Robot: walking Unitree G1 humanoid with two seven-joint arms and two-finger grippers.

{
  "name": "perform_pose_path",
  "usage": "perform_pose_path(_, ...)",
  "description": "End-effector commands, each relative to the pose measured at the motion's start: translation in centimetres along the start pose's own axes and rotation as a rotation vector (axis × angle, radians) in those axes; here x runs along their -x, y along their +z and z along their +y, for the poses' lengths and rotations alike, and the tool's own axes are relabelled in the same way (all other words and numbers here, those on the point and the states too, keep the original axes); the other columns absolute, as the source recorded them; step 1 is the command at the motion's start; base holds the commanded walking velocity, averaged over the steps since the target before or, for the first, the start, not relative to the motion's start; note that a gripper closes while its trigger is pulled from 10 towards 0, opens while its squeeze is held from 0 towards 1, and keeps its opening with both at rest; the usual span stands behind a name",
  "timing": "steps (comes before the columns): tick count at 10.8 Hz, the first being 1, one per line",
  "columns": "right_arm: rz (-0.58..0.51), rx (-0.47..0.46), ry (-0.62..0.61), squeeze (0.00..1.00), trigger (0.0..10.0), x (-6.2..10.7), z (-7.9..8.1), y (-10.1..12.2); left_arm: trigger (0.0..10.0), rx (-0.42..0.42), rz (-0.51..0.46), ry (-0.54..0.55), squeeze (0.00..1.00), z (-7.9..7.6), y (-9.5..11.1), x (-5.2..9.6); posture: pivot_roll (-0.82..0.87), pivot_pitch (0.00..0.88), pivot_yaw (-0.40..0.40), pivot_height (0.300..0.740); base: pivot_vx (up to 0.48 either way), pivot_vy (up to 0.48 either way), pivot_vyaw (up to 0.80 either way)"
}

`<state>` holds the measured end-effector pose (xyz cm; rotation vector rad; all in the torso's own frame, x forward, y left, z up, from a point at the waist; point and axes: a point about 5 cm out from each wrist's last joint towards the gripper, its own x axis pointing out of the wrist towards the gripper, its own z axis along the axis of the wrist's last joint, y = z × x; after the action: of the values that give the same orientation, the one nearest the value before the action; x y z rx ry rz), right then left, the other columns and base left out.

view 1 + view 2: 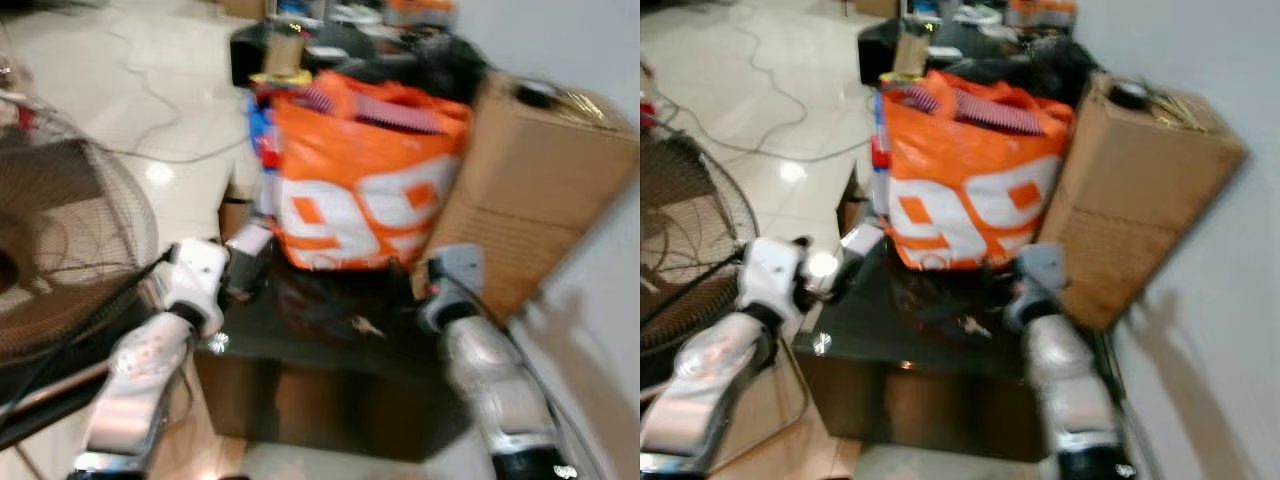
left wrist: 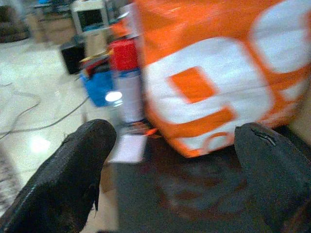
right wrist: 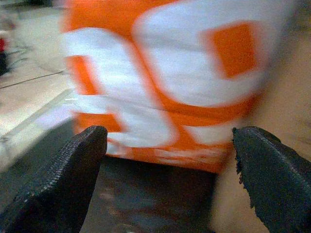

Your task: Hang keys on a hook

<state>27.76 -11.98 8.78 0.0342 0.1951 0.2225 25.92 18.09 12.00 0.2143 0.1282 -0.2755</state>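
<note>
The pictures are blurry. A big orange bag [image 1: 365,180] with white marks stands on a low dark table [image 1: 330,340]. The bag is stuffed full, and some striped things poke out of its top. A tall brown cardboard box [image 1: 530,190] leans just beside the bag, against the pale wall [image 1: 1200,60]. On the table, close in front of the bag, lies a small pale thing [image 1: 368,326] that may be the keys, but it is too blurry to tell for sure. I cannot make out any hook. Both silver arms reach toward the table. The left gripper [image 2: 175,170] is near the table's left edge, and its two black fingers [image 2: 68,179] are wide apart with nothing between them. It looks at the bag, with a red and white can [image 2: 127,77] and something blue [image 2: 99,87] beside it. The right gripper [image 3: 170,179] is over the table, close to the front of the bag, and its fingers [image 3: 63,179] are wide apart too, with nothing in them. A round wire fan [image 1: 60,250] stands on the shiny pale floor [image 1: 150,90] to the robot's left, and thin cables [image 1: 165,110] lie across that floor.
</note>
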Motion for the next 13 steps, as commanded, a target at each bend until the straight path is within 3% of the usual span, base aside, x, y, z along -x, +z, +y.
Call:
perform_pose_path(1,-0.017,0.019,-0.038,1.0,10.0,0.1,-1.3,0.6,10.0,0.005,-0.024,-0.023,0.0,-0.6,0.5,-0.2,0.08,0.0,-0.095,0.74,0.349,0.0,0.0)
perform_pose_path(7,-0.005,0.053,-0.029,1.0,10.0,0.1,-1.6,0.6,10.0,0.001,-0.023,-0.031,0.0,-0.7,0.5,-0.3,0.08,0.0,-0.094,0.74,0.349,0.0,0.0)
perform_pose_path(10,0.097,0.132,0.107,1.0,10.0,-0.5,-1.1,0.6,10.0,-0.055,0.041,-0.144,0.0,-0.9,-0.3,0.0,0.07,0.0,-0.08,0.74,0.0,0.0,0.0)
perform_pose_path(11,0.139,0.164,0.15,0.38,10.0,-0.7,-1.0,0.6,10.0,-0.061,0.055,-0.184,0.0,-1.0,-0.5,0.1,0.07,0.0,-0.08,0.74,0.0,0.0,0.0)
perform_pose_path(12,0.251,0.18,0.231,0.0,10.0,-1.2,-0.6,0.0,10.0,-0.079,0.097,-0.293,0.0,-1.4,-0.9,0.6,0.06,0.0,-0.078,0.74,0.0,0.0,0.0)
perform_pose_path(13,0.381,0.221,0.329,0.0,10.0,-1.4,0.0,-0.9,10.0,-0.092,0.151,-0.382,0.0,-1.9,-1.6,1.0,0.04,0.0,-0.076,0.74,0.0,0.0,0.0)
